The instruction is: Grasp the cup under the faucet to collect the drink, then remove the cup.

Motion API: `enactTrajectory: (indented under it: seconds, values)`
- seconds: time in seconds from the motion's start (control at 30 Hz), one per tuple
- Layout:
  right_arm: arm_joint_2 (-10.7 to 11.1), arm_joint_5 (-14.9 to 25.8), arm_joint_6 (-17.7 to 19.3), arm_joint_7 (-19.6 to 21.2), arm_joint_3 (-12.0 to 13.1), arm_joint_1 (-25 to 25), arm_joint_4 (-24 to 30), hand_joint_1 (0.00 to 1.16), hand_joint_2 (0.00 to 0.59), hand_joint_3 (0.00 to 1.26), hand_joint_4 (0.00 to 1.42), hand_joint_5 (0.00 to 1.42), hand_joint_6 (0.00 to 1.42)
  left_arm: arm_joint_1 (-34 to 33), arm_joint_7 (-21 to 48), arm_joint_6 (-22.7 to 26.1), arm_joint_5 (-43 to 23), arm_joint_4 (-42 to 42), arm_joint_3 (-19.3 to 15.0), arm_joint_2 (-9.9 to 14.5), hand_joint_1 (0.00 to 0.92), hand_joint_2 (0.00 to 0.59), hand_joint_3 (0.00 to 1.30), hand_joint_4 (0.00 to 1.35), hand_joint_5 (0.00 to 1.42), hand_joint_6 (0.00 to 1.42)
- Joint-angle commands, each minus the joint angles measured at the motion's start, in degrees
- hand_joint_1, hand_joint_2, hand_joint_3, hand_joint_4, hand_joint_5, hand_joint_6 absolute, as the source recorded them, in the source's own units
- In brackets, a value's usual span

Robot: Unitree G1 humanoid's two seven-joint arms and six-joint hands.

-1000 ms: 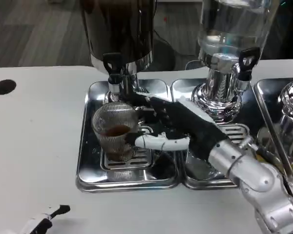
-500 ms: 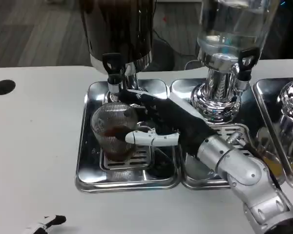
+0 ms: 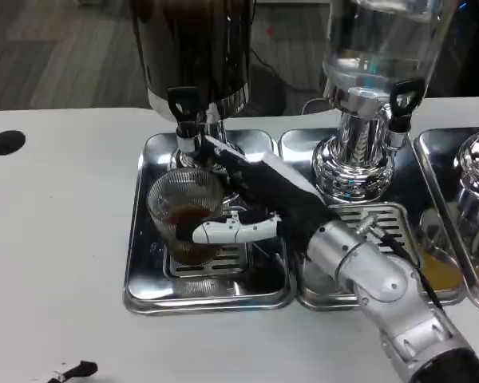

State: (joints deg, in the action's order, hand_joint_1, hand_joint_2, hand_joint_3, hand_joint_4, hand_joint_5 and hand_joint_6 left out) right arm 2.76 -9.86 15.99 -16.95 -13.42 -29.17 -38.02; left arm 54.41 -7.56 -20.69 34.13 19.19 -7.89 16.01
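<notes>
Look at the middle of the picture, a little to the left: your clear ribbed cup (image 3: 185, 215) stands upright on the slotted grate of the left metal drip tray (image 3: 144, 275). There is some brown drink in the bottom of the cup. The cup sits right under the black-handled faucet (image 3: 185, 116) of the dark drink dispenser (image 3: 195, 48) at the top. Your right hand (image 3: 251, 199) comes in from the lower right and is open around the cup's right side, with one white finger across the front of it and the dark fingers reaching behind, but the hand is not yet holding the cup. Your silver right forearm (image 3: 367, 275) runs down to the lower right corner. At the bottom left edge you can see just a dark fingertip of your left hand (image 3: 76, 371) above the white table (image 3: 56, 231); you cannot tell if its fingers are apart or together. A clear dispenser (image 3: 375, 48) stands at the upper right over its own tray.
</notes>
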Motion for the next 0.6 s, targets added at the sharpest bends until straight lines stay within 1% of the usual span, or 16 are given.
enactTrajectory:
  seconds: [0.03, 0.2, 0.43, 0.6]
  values:
    - [-0.6, -1.1, 2.3, 1.8, -0.5, -1.5, -1.8, 0.81, 0.08, 0.02, 0.04, 0.13, 0.12, 0.5, 0.7, -0.3, -0.8, -0.6, -0.5, 0.9, 0.004, 0.073, 0.33, 0.23, 0.32, 0.61]
    - [-1.2, -1.9, 3.4, 3.2, -0.8, -2.1, -4.4, 0.84, 0.071, 0.02, 0.06, 0.15, 0.13, 0.5, 0.8, -0.2, -1.7, -0.8, -1.2, 1.2, 0.005, 0.076, 0.33, 0.24, 0.32, 0.61]
    - [-1.8, -2.8, 4.7, 4.9, -1.1, -2.9, -7.3, 0.89, 0.063, 0.06, 0.1, 0.18, 0.16, 0.1, 1.3, 0.2, -2.7, -0.9, -1.5, 1.7, 0.005, 0.078, 0.34, 0.24, 0.32, 0.61]
    - [-2.2, -3.2, 5.5, 5.4, -1.3, -3.8, -9.9, 0.9, 0.063, 0.09, 0.13, 0.21, 0.19, -0.3, 1.5, 0.3, -3.3, -1.1, -2.0, 1.8, 0.006, 0.079, 0.34, 0.25, 0.32, 0.61]
